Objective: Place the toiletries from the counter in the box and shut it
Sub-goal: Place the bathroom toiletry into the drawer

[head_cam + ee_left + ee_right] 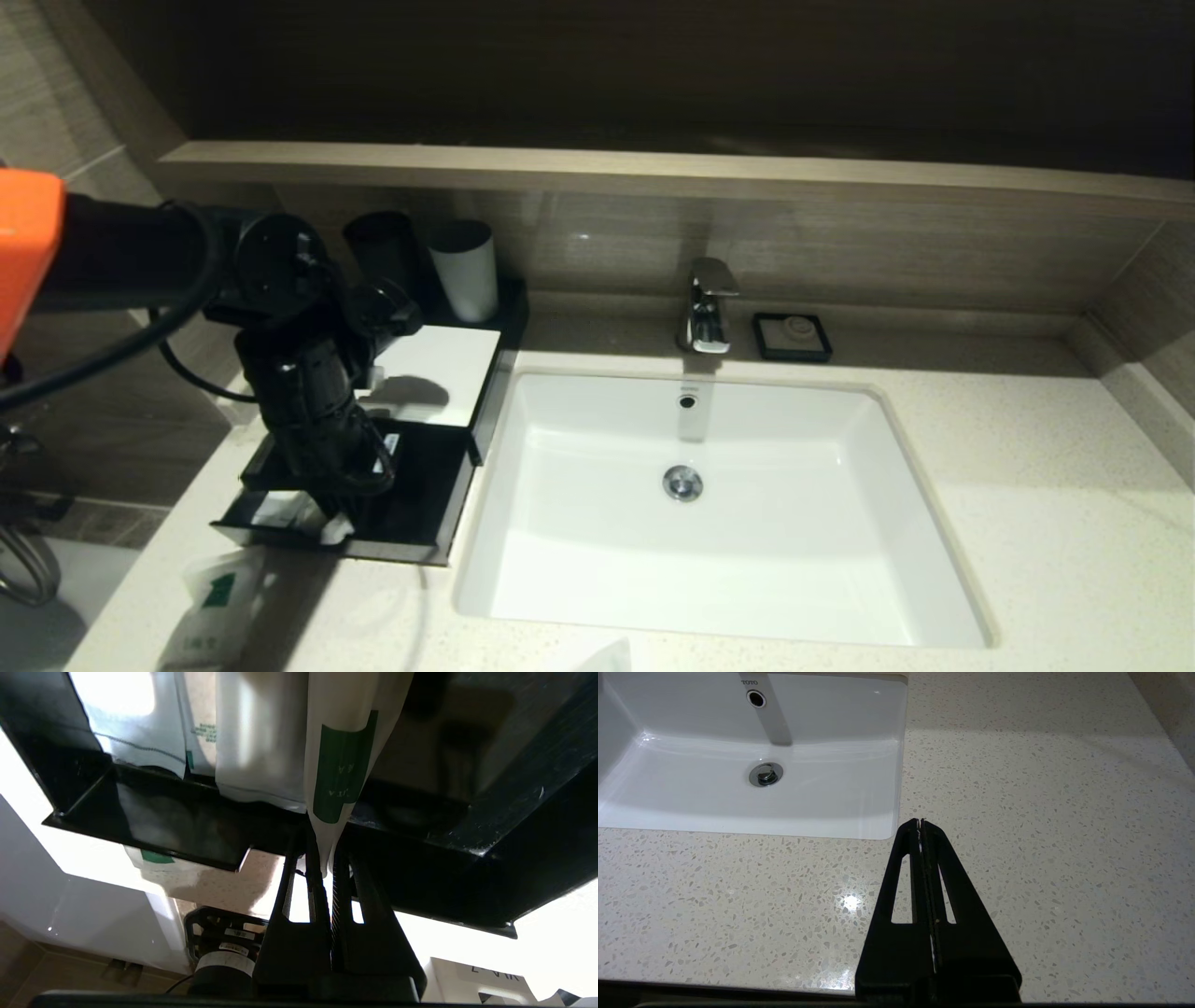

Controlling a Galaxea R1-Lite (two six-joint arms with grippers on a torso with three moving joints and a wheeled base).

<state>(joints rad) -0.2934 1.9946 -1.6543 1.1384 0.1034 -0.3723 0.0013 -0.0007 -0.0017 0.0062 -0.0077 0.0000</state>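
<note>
The black box point(446, 369) with a white top panel stands left of the basin, its shallow drawer point(425, 509) pulled out. My left gripper point(338, 511) reaches down over the drawer's front, shut on the corner of a white sachet with a green mark point(340, 770). The left gripper point(323, 858) holds that sachet partly inside the drawer point(163, 821), beside other white sachets point(259, 742). One more sachet point(217, 607) lies on the speckled counter point(1027, 523) in front of the drawer. My right gripper point(920, 822) hovers shut and empty over the counter point(1041, 812).
A white basin point(709, 541) sits in the middle of the counter, with a chrome tap point(707, 308) and a small black soap dish point(793, 336) behind it. A black cup point(381, 247) and a white cup point(464, 271) stand behind the box. Another white item point(602, 658) shows at the front edge.
</note>
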